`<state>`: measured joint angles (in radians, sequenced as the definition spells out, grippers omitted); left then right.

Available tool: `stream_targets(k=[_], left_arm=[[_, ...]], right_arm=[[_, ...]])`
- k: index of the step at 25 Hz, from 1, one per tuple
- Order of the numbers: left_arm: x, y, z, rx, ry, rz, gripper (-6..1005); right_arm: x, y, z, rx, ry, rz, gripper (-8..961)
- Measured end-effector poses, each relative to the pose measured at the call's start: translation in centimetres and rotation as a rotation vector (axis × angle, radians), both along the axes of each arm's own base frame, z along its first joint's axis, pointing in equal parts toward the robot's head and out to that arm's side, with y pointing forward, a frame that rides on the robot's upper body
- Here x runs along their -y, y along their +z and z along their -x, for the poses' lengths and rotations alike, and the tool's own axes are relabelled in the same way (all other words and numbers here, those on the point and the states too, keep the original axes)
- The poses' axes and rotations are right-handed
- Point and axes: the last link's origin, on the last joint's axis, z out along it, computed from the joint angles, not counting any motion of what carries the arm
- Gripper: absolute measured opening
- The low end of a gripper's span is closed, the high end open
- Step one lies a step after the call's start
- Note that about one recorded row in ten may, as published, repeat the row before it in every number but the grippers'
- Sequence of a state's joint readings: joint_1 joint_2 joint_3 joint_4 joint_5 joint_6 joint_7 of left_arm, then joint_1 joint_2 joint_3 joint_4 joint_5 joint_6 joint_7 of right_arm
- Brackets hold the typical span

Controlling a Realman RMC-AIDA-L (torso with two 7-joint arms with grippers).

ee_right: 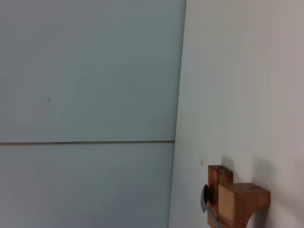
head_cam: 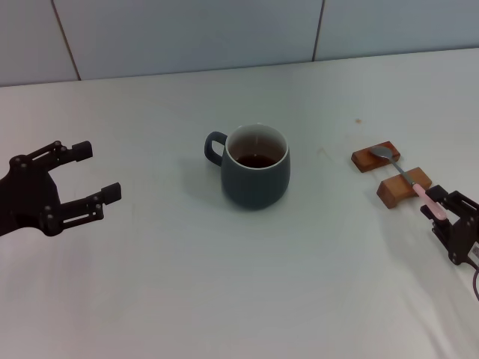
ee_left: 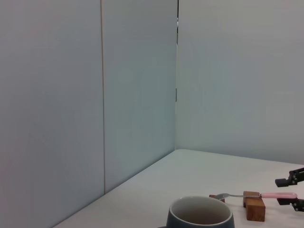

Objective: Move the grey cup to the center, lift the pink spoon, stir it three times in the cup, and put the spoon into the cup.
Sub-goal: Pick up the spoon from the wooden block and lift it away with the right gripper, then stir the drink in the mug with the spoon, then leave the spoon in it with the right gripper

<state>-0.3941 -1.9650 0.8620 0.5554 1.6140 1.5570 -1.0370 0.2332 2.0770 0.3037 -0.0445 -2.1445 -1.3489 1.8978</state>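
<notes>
Heavy, rigid, breakable grey cup [head_cam: 255, 166] with dark liquid at table center, best taken by its handle; light, stiff, slippery pink spoon [head_cam: 411, 179] bridging two wooden blocks [head_cam: 390, 172], pink handle end between right gripper [head_cam: 443, 210] fingers, closure unclear; left gripper [head_cam: 86, 176] spread open, empty, well left.

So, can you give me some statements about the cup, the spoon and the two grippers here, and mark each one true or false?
1. The cup holds dark liquid. True.
2. The spoon stands inside the cup. False: it lies across two wooden blocks on the robot's right, apart from the cup.
3. The left gripper is open and holds nothing. True.
4. The cup's handle points toward the spoon. False: it points toward the left gripper's side.
5. The right gripper is at the spoon's pink handle end. True.
</notes>
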Motion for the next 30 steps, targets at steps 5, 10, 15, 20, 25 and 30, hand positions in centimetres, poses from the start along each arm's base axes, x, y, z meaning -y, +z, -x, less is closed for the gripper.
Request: stream_targets(k=[5,10,15,20,25,30], left_arm=[[0.0,0.0,0.0,0.002,0.000,0.000,837],[0.0,-0.1,0.0,0.002,0.000,0.001,837],[0.0,-0.1,-0.1,0.009,0.002,-0.003,837],[0.1,0.0,-0.1,0.016,0.001,-0.002,837],[0.2,-0.1,-0.1,0.019,0.000,0.000,837],[0.0,-0.1,-0.3,0.017,-0.003,-0.002,837]], right_arm=[[0.1,0.0,0.0,0.000,-0.002,0.000,363],[0.0,0.3,0.2,0.034,0.029,-0.024,146],[-0.9,2.8,1.0,0.303,0.150,-0.243,110],[-1.6,6.6,2.0,0.761,0.316,-0.485,110],[-1.2,10.1,3.4,1.008,0.529,-0.612,109],[-0.4,16.2,5.1,1.127,0.759,-0.648,109]])
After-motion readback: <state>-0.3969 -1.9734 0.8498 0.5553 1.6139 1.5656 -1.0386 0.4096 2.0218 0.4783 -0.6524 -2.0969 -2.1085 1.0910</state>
